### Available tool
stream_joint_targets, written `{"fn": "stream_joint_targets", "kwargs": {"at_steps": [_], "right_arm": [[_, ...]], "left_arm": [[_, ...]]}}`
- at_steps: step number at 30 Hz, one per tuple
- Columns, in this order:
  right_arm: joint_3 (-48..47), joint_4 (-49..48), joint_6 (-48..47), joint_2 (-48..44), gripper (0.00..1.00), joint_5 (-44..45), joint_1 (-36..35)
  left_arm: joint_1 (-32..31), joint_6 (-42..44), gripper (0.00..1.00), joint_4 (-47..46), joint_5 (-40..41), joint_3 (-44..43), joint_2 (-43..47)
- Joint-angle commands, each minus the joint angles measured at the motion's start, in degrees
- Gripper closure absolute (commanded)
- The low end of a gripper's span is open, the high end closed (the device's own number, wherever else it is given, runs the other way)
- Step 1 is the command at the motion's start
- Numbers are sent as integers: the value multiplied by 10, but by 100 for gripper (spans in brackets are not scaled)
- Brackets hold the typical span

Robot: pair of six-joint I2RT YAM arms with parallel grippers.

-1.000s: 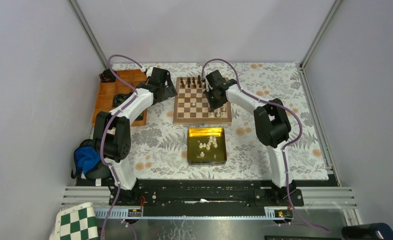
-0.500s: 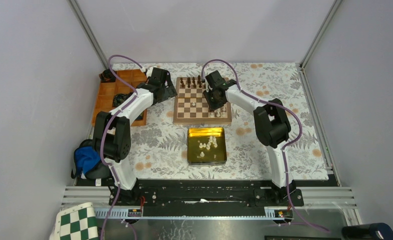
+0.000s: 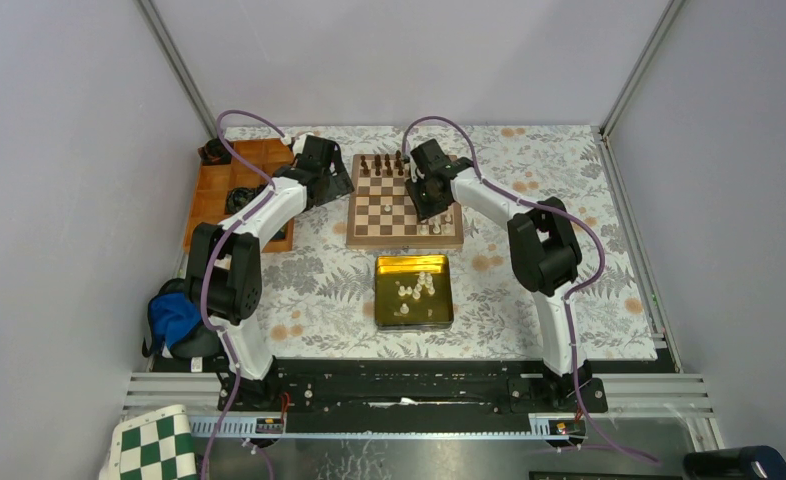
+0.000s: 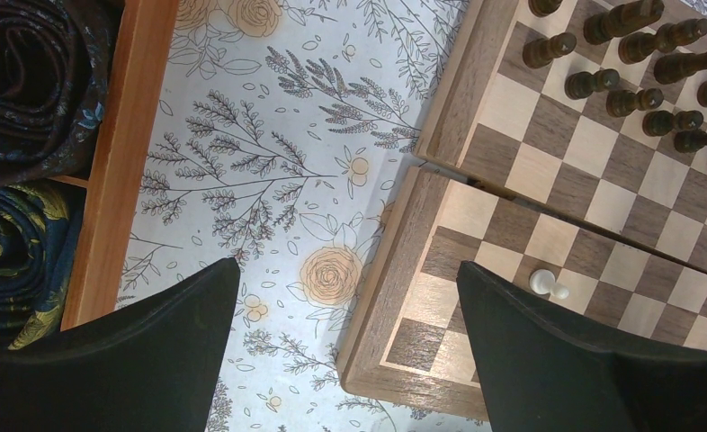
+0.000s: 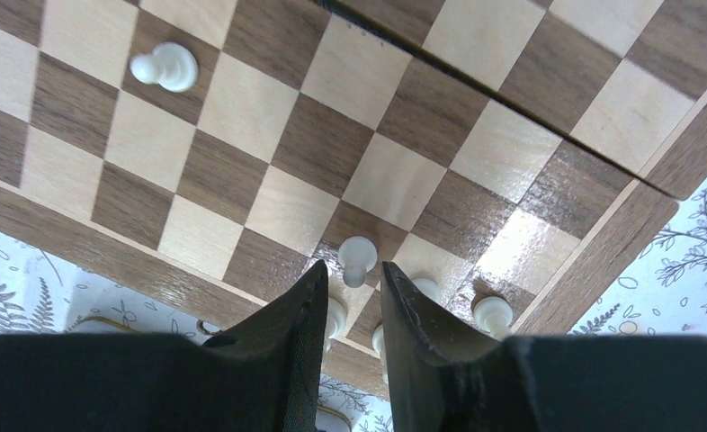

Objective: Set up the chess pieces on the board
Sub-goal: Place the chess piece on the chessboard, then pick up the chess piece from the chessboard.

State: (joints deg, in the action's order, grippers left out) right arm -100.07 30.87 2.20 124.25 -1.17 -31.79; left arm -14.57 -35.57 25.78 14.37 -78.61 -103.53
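Straddling a tiny cream-white pawn at lower centre, likely seating it on the square wooden chessboard, the right gripper may be pinching; I cannot tell. The left gripper gapes empty alongside.

The board has dark brown and cream squares inside a tan wooden rim. The white pieces are cream, and the dark pieces are deep brown. The cloth under them is white, with grey ferns and pale orange roses. The tray is orange wood, the tin is yellow-olive, and the mat is checked green and white. The arms are white with black joints and purple cables.
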Motion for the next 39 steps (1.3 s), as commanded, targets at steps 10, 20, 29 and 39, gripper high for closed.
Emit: {"fn": "stream_joint_targets", "kwargs": {"at_steps": [10,20,29,39], "right_arm": [[-91,-8,4,-50,62,21,-4],[-146,-11,-11,0,60,-63,-3],[-171,-30,-18,50,52,-113,-12],[-157,-64,-33,72,48,-123,-31]], "left_arm": [[-19,2,3,-2,-6,-38,-11],[-30,6,6,5,8,-50,-18],[-30,6,6,9,13,-41,-10],[-30,5,5,9,5,-34,0]]}}
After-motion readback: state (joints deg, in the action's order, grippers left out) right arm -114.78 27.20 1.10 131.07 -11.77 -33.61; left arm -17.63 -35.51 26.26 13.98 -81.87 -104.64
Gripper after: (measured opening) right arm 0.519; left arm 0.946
